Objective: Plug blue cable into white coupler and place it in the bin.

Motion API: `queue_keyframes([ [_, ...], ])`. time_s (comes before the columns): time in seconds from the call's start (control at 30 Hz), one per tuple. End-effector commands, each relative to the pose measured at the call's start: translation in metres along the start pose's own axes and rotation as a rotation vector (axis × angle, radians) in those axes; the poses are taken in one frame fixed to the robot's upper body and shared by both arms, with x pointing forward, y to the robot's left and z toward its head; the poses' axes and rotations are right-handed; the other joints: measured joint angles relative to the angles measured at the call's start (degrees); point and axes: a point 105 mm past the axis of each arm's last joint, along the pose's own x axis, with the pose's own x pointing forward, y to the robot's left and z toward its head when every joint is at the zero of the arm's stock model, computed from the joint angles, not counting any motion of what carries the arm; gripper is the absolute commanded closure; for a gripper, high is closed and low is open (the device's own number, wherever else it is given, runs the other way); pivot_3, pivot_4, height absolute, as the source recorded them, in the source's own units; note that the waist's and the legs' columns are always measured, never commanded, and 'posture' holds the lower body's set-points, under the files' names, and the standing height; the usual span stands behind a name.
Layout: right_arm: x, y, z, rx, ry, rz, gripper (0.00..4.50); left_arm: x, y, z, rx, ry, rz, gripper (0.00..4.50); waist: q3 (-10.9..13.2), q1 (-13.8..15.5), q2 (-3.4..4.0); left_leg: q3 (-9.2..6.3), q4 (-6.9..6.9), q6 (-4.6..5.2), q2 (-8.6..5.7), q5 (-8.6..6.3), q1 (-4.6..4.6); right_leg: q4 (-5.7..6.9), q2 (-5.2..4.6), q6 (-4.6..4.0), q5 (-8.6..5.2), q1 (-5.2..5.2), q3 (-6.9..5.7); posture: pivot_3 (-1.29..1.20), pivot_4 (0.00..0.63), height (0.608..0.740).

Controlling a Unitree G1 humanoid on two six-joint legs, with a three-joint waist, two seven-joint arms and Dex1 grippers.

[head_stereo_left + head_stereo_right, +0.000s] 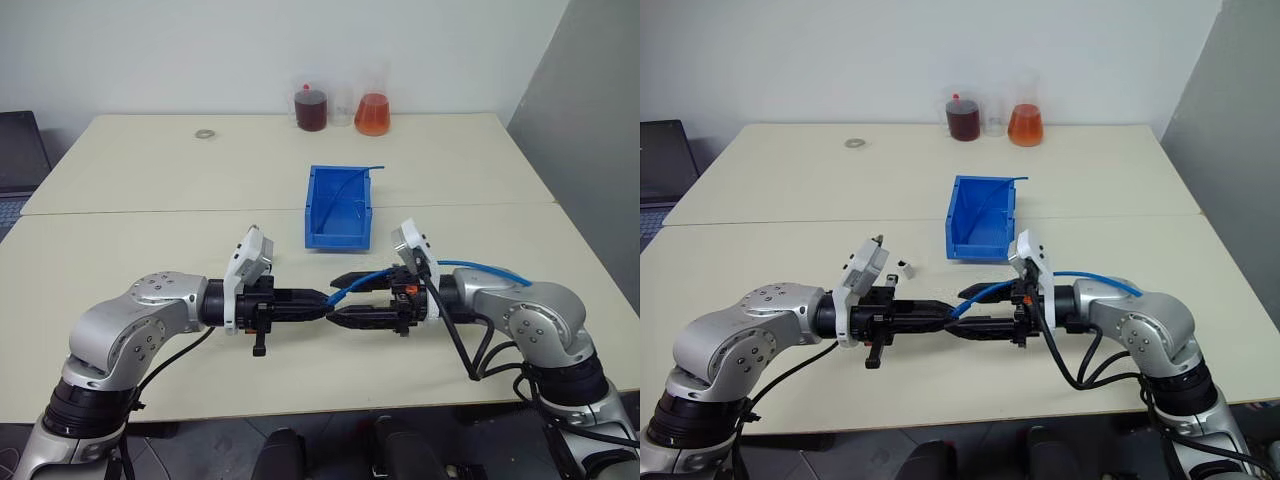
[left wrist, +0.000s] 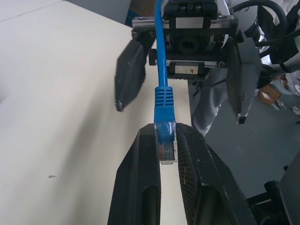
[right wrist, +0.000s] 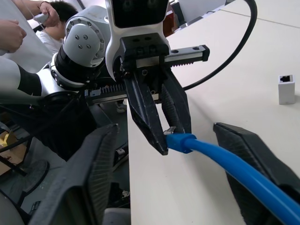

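Left claw (image 2: 166, 140) pinching blue cable (image 2: 161, 56), right claw (image 3: 173, 154) spread

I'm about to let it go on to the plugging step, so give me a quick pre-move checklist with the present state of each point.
1. Plug held: the left gripper is shut on the clear plug of the blue cable. Ok.
2. Right gripper free: its fingers stand apart on either side of the cable, gripping nothing. Ok.
3. White coupler located: it stands on the table, held by neither gripper. Not ok for plugging yet.
4. Plug in coupler: not joined. Not ok.
5. Bin reachable: open top faces up, beyond the grippers. Ok.
6. Bin free of clutter: a thin blue wire lies in it; whether it gets in the way, cannot tell.
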Motion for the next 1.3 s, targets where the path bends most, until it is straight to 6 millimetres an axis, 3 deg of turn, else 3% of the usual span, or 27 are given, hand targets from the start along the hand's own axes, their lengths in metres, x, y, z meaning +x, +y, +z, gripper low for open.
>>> queue_keyframes([
  [0.03,0.000,0.004,0.004,-0.026,-0.003,0.017,2.20,0.003,-0.005,0.005,0.054,-0.003,-0.019,4.28,0.00,0.01,0.00,0.00,0.00,0.00,0.00,0.00,0.00,0.00,0.00,0.00,0.00,0.00,0.00,0.00,0.150,0.740],
  [0.33,0.000,0.004,0.003,-0.016,-0.002,0.030,4.36,0.004,-0.010,-0.001,0.087,0.037,-0.039,4.28,0.00,-0.01,0.00,0.00,-0.01,0.00,0.00,0.00,0.00,0.00,0.00,0.00,0.00,-0.01,0.00,0.00,0.150,0.740],
  [0.63,0.000,0.004,0.003,-0.022,-0.002,0.033,4.37,0.004,-0.006,-0.001,0.134,0.039,-0.012,4.28,0.00,-0.01,0.00,0.00,0.00,0.00,0.00,0.00,-0.01,0.00,0.00,0.00,0.00,-0.01,0.00,0.00,0.150,0.740],
  [0.7,0.000,0.004,0.003,-0.025,-0.004,0.030,4.37,0.003,-0.002,-0.002,0.152,0.042,0.016,3.57,0.00,-0.01,0.00,0.00,0.00,0.00,0.00,0.00,-0.01,0.00,0.00,0.00,0.00,-0.01,0.00,0.00,0.150,0.740],
  [1.03,-0.002,-0.003,0.004,-0.062,-0.003,0.001,4.37,0.002,0.000,-0.008,0.180,0.052,0.039,1.48,0.00,0.00,0.01,0.00,-0.01,0.00,0.01,0.00,-0.01,-0.01,0.00,0.00,0.00,-0.02,0.00,0.00,0.150,0.740],
  [1.27,-0.008,-0.013,0.001,-0.103,0.012,-0.062,4.38,-0.022,0.007,-0.012,0.180,0.045,0.217,0.00,0.01,-0.14,0.01,0.02,-0.03,0.00,0.03,0.00,-0.01,-0.02,0.00,0.00,0.00,-0.04,0.03,0.00,0.150,0.740],
  [1.3,-0.010,-0.014,0.000,-0.110,0.014,-0.072,4.38,-0.026,0.007,-0.014,0.177,0.046,0.242,0.00,0.01,-0.13,0.02,0.03,-0.04,0.01,0.05,0.00,-0.01,-0.02,0.01,-0.01,-0.01,-0.06,0.04,0.00,0.150,0.740],
])
